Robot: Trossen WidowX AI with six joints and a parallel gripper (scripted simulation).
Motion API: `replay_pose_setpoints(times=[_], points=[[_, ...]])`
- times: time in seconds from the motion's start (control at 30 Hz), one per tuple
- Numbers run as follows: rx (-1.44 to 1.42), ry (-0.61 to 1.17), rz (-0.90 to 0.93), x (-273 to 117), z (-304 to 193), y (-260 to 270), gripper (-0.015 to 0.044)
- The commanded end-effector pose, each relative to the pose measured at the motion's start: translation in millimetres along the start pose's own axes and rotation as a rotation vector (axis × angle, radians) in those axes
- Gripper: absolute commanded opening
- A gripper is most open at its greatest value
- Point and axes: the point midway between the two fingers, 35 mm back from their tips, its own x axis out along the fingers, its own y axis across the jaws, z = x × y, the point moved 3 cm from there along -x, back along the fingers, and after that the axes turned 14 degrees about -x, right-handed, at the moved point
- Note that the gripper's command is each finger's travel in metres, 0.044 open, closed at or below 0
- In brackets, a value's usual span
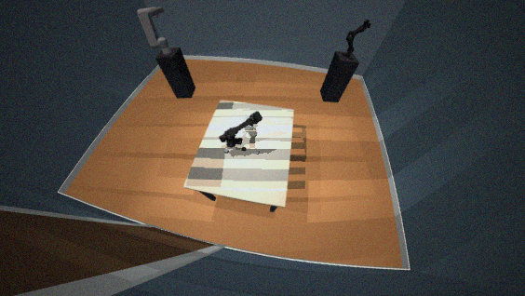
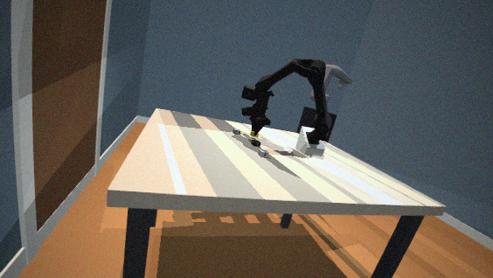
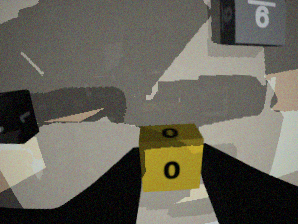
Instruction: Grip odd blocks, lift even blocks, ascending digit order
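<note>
A yellow block [image 3: 172, 170] [image 2: 253, 132] shows a black 0. My gripper [image 3: 169, 152] is shut on it, one dark finger at each side. The block appears to hang slightly above the table [image 2: 144, 175] [image 1: 261, 191]; the exact gap is hard to tell. A black block [image 3: 17, 117] at the wrist view's left edge is cut off; its digit looks like 1. A grey block [image 3: 252, 22] at the top right shows a 6-like digit with a bar above it, as an upside-down underlined 9 would look.
In the exterior view, a black block [image 2: 255, 142] lies just below the held block, with a small grey block [image 2: 236, 131] to the left and another grey block [image 2: 262, 152] nearer the camera. The arm's pale mount [image 2: 312, 149] stands to the right. Striped shadows cross the table.
</note>
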Motion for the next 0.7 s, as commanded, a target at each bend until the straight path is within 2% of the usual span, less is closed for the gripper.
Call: replay_pose_setpoints(times=[0.0, 0.53, 0.67], points=[[-0.003, 0.003, 0.0, 5.2, -0.4, 0.0, 0.012], [-0.003, 0.003, 0.0, 14.4, -0.5, 0.2, 0.012], [-0.003, 0.003, 0.0, 14.4, -0.5, 0.2, 0.0225]])
